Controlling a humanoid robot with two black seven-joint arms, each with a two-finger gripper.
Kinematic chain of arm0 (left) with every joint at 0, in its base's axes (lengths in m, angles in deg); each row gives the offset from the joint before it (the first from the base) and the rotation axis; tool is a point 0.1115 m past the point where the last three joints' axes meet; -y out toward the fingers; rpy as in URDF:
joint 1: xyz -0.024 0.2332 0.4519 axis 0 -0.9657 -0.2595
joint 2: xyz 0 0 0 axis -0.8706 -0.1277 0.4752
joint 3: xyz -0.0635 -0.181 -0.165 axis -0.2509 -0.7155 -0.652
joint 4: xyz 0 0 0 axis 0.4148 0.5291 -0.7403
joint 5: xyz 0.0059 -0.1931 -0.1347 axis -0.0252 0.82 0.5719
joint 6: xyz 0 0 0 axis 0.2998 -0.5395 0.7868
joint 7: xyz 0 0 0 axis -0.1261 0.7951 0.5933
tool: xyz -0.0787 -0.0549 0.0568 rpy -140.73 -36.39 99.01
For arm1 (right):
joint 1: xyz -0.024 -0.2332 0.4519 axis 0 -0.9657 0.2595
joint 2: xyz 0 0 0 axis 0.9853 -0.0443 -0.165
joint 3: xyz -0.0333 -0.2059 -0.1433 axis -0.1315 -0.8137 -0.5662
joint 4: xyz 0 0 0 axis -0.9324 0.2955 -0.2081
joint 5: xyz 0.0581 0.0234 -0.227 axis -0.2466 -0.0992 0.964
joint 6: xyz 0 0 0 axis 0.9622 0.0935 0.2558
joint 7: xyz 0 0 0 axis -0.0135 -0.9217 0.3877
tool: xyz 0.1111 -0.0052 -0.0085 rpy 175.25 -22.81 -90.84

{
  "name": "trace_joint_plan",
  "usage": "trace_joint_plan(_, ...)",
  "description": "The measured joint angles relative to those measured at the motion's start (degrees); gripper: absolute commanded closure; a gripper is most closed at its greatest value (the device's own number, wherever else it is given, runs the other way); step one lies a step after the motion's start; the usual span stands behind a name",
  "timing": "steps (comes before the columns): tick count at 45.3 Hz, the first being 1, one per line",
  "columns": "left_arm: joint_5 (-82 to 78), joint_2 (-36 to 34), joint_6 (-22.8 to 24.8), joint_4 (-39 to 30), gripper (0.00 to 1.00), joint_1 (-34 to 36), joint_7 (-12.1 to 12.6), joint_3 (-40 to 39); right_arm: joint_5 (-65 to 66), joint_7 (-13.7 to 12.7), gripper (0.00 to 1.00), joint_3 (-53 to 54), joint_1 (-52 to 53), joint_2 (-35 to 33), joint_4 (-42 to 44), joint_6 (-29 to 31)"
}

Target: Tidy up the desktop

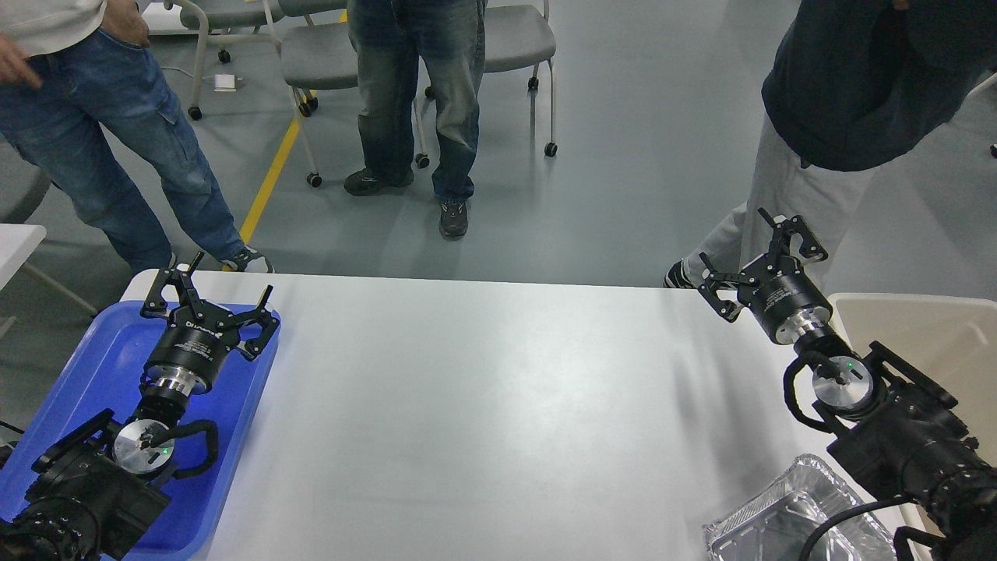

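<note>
The desktop (483,405) is a wide white tabletop with rounded corners and fills the lower part of the head view. My left gripper (209,294) is open and empty, held over the far end of a blue tray (93,366) at the table's left edge. My right gripper (759,253) is open and empty, held above the table's far right edge. A crumpled foil tray (787,522) lies on the desktop at the near right, under my right arm.
A beige bin (927,327) stands at the right, behind my right arm. Three people stand on the grey floor beyond the table; the one in grey trousers (779,195) is close to my right gripper. Wheeled chairs (498,47) stand further back.
</note>
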Motion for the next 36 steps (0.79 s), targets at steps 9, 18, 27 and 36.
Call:
trace_joint_plan(9,0.00,0.00,0.00,0.00,0.00,0.00,0.03,0.00,-0.22,0.20,0.00,0.06,-0.56,0.17,0.08,0.35)
trace_joint_plan(18,-0.01,0.00,0.00,0.00,0.00,0.00,0.03,0.00,-0.44,1.08,0.00,0.07,-0.81,0.20,0.37,0.25)
trace_joint_plan(27,-0.03,0.00,0.00,0.00,0.00,0.00,0.02,0.00,-0.54,2.17,0.00,0.07,-0.63,0.21,1.87,-0.06)
trace_joint_plan(36,-0.03,0.00,0.00,0.00,0.00,0.00,-0.02,0.00,-0.55,2.84,0.00,0.07,-0.49,0.22,3.35,-0.19)
